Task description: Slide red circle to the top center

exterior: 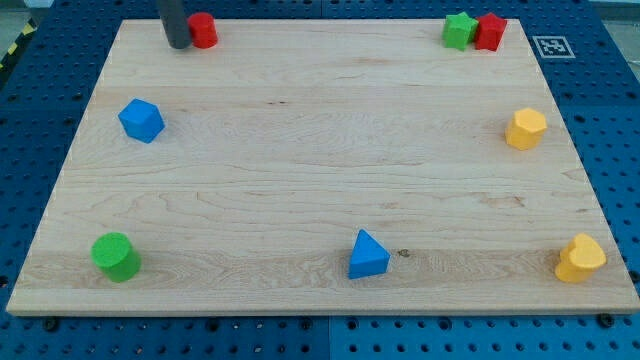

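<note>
My tip (179, 45) stood near the top left corner of the desk (320, 180), touching the left side of the red circle (204, 30), which lay close against the desk's top edge, well to the view's left of centre. I carried no jaws at all, only the straight dark rod, so there was nothing wide or narrow to tell.

At the top right, a green block (459, 30), its shape unclear, sat touching a red block (490, 31) just to its right. Below them, near the right edge, rested a yellow hexagonal block (526, 129), and in the bottom right corner a yellow heart-shaped block (580, 259).

A blue block (141, 120) with angled faces lay near the left edge, well below my tip. A green cylinder (116, 257) occupied the bottom left corner, and a blue triangle (368, 255) sat near the bottom edge, slightly right of centre. All of these were well apart from my tip.
</note>
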{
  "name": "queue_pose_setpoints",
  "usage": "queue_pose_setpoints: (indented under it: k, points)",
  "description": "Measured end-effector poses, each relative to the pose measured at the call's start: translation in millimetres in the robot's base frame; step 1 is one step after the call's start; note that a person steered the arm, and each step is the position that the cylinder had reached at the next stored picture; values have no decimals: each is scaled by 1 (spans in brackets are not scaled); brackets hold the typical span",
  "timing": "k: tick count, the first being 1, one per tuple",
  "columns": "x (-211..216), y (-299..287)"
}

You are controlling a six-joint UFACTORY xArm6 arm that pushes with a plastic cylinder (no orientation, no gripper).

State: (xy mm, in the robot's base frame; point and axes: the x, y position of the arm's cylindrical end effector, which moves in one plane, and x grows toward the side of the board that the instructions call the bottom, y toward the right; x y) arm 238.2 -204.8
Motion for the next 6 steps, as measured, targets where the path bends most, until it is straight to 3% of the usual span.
queue_pose_setpoints:
  k: [3,6]
  points:
    - [-18,19]
    - [-17,148]
